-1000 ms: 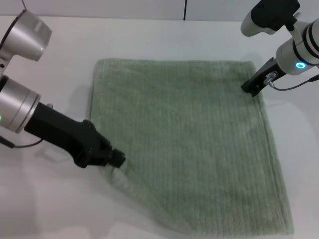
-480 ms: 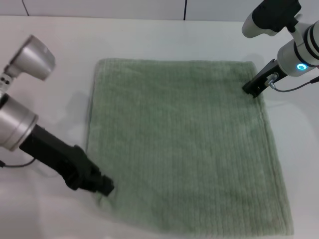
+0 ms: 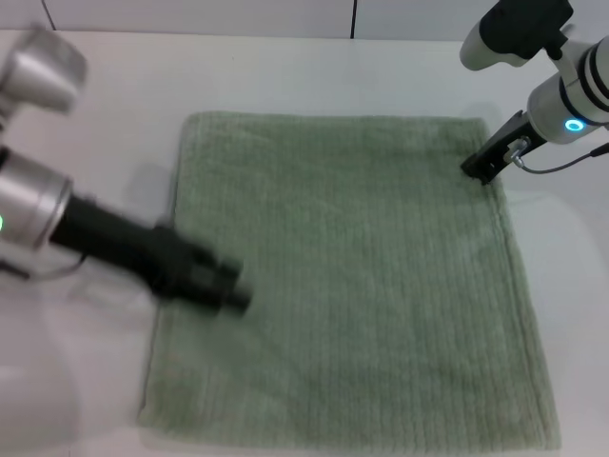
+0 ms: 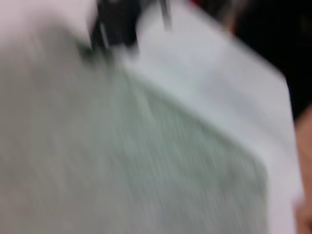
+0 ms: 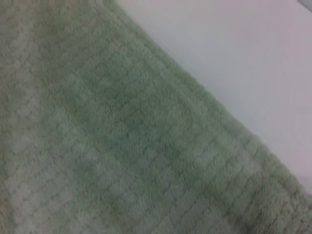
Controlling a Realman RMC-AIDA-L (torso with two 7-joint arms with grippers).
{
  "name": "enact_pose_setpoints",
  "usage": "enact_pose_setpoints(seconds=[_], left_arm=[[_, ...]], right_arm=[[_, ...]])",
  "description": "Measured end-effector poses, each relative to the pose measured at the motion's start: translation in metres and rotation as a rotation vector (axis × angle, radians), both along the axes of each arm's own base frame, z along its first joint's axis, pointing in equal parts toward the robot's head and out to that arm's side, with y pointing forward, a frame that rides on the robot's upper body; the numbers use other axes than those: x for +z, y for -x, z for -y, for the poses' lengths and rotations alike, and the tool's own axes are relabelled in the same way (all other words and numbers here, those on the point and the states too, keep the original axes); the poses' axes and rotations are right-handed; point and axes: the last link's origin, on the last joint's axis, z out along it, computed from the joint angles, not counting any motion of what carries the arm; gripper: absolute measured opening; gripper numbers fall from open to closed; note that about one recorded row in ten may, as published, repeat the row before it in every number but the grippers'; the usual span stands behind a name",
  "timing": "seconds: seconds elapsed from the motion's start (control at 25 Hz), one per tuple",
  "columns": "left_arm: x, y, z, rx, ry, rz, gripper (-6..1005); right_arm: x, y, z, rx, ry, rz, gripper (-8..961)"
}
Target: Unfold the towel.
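Observation:
The pale green towel lies spread flat on the white table, roughly square, its near left corner down near the table's front. My left gripper hovers over the towel's left part, blurred by motion and no longer at that corner. My right gripper sits at the towel's right edge just below the far right corner, its dark fingers together on the cloth. The left wrist view shows the towel blurred, with the right gripper far off. The right wrist view shows the towel's hemmed edge close up.
The white table surrounds the towel on all sides. A dark seam runs up the back wall. A cable hangs from the right wrist beside the towel's far right corner.
My left gripper dragged the towel's near left corner toward the front, let it go, and has swung back up over the towel's left part. The towel now lies flat. The right arm has not moved.

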Motion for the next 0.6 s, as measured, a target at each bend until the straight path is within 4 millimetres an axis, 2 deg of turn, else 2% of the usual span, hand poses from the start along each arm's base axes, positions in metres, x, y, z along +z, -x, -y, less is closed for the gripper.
enact_pose_setpoints(seconds=[0.12,0.16,0.24,0.32,0.36,0.44,0.48,0.52,0.56,0.6], left_arm=[[0.006,-0.003,-0.019,-0.01,-0.215,0.154,446],[0.007,-0.002,-0.025,-0.003,-0.298,0.204,469],[0.007,0.007,-0.041,0.081,-0.496,0.321,509],[0.007,0.011,-0.046,0.126,-0.561,0.37,545],[0.011,0.021,-0.054,0.221,-0.724,0.485,563],[0.014,0.031,-0.055,0.287,-0.844,0.564,562],[0.016,0.042,-0.054,0.341,-0.993,0.645,561],[0.016,0.042,-0.054,0.341,-0.993,0.645,561],[0.016,0.048,-0.054,0.368,-1.099,0.681,560],[0.016,0.048,-0.054,0.368,-1.099,0.681,560]], right_arm=[[0.0,0.006,-0.003,0.012,-0.001,-0.003,98],[0.0,0.014,-0.006,0.022,0.001,-0.008,100],[0.0,0.019,-0.007,0.028,0.003,-0.011,102],[-0.002,0.029,-0.01,0.044,0.007,-0.015,105],[-0.005,0.042,-0.013,0.068,0.002,-0.024,106],[-0.007,0.05,-0.015,0.093,-0.008,-0.033,108],[-0.01,0.065,-0.019,0.15,-0.034,-0.055,110],[-0.01,0.065,-0.019,0.15,-0.034,-0.055,111],[-0.013,0.081,-0.022,0.219,-0.073,-0.082,112],[-0.013,0.081,-0.022,0.219,-0.073,-0.082,113]])
